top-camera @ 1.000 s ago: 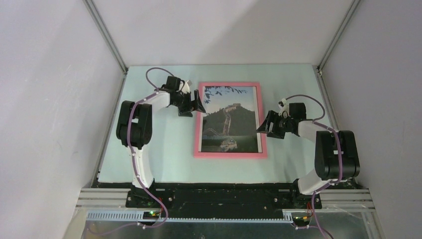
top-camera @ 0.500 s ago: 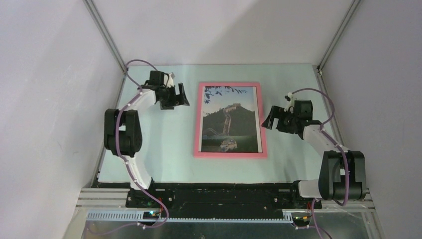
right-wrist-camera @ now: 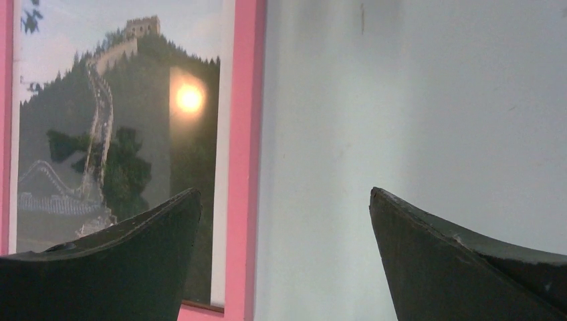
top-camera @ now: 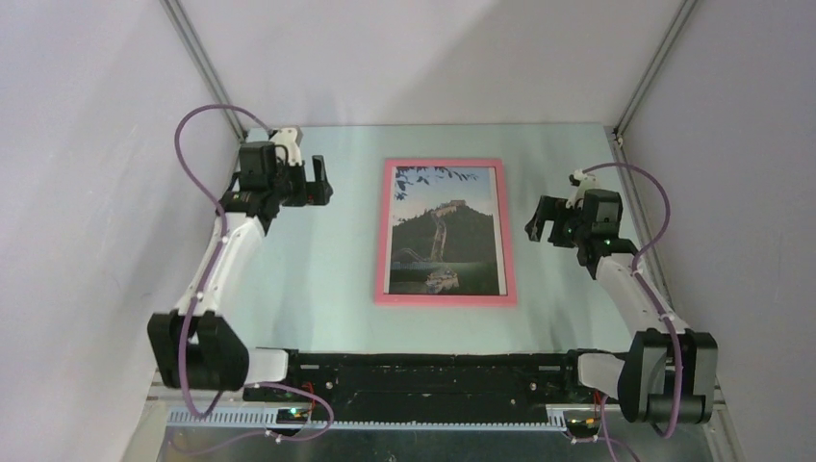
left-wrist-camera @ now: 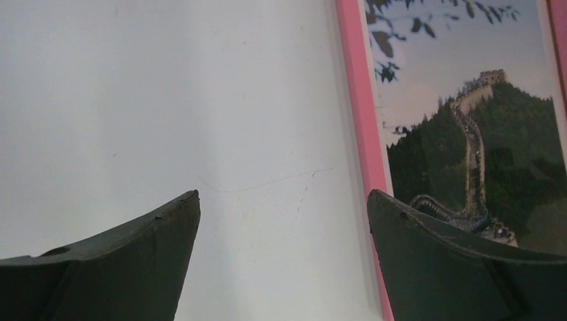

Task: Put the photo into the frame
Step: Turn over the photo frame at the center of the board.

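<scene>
Both arms had drawn back from the frame [top-camera: 445,299] since a second earlier. The left gripper [top-camera: 310,184] and right gripper [top-camera: 545,220] stood wide open, holding nothing, each now apart from its pink edges. The photo [top-camera: 446,229] lay inside the frame, seemingly flat, unmoved on the table [top-camera: 318,279].

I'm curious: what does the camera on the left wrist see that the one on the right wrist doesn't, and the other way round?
Left wrist only: the spray of dark leaves at the top of the photo (the other view catches a speck at most) and one long side of the pink frame. Right wrist only: a bright round glare over the hill, and the frame's opposite long side. Both: the hill with its winding wall, the pale table, and that camera's own tool open and empty, the left tool and the right tool.
</scene>
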Available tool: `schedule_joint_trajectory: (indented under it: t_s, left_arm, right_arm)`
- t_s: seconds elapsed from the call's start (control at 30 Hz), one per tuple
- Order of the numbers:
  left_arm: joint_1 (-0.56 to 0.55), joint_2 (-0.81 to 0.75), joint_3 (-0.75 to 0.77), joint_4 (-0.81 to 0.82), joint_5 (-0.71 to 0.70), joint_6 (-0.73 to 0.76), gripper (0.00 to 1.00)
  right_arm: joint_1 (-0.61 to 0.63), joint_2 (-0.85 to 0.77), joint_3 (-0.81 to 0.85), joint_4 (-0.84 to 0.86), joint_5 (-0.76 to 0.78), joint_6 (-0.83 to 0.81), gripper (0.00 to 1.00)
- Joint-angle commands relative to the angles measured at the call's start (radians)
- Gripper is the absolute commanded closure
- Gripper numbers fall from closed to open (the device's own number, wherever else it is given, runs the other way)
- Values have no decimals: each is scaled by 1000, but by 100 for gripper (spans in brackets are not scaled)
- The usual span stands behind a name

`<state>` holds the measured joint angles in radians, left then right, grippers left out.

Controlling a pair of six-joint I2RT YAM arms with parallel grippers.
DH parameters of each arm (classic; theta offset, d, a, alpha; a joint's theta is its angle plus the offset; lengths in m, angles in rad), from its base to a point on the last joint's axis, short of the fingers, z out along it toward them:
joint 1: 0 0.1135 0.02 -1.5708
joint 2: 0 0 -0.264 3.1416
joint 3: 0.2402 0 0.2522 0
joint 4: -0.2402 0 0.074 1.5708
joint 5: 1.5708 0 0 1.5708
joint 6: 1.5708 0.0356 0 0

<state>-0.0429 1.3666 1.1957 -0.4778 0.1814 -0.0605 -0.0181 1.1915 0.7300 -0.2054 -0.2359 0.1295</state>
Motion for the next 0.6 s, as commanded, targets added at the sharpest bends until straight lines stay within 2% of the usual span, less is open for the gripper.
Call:
schedule_joint_trajectory:
  t_s: [0.0,0.17,0.33,0.57]
  left_arm:
    - [-1,-138,-97,45,-44,49,0]
    - [-1,-291,-204,98,-69,46,0]
    - [-1,-444,-275,160,-125,38,0]
    - [0,-571,-314,173,-211,47,0]
  right_arm:
    - [-4,-65,39,81,108,-38,0]
    - [-7,-123,40,98,155,-49,1]
    - [-20,-172,39,73,283,-20,1]
    - [-67,-216,61,-26,265,-66,1]
